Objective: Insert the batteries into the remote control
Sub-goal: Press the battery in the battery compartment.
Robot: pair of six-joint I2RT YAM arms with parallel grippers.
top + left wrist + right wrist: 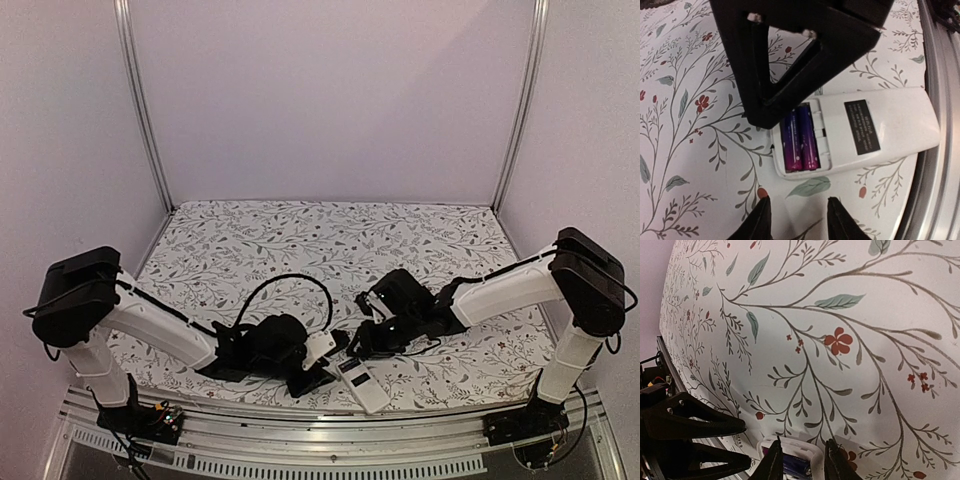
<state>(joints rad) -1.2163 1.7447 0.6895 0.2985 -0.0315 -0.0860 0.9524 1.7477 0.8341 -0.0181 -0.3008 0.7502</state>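
Left gripper (797,220): jaws partly spread and empty, just short of the remote control (905,125). The remote lies back-up at the near edge of the floral table (690,150), with two batteries (800,142) seated in its slot. Right gripper (801,460): fingers narrowly apart over the battery end, gripping nothing.

The left arm (160,325) and right arm (510,288) are built from white links and black joint housings. Black cables (290,277) are routed along them. Black fingers (760,222) are fitted; a triangular cut-out and silver screws (755,18) are provided on one.
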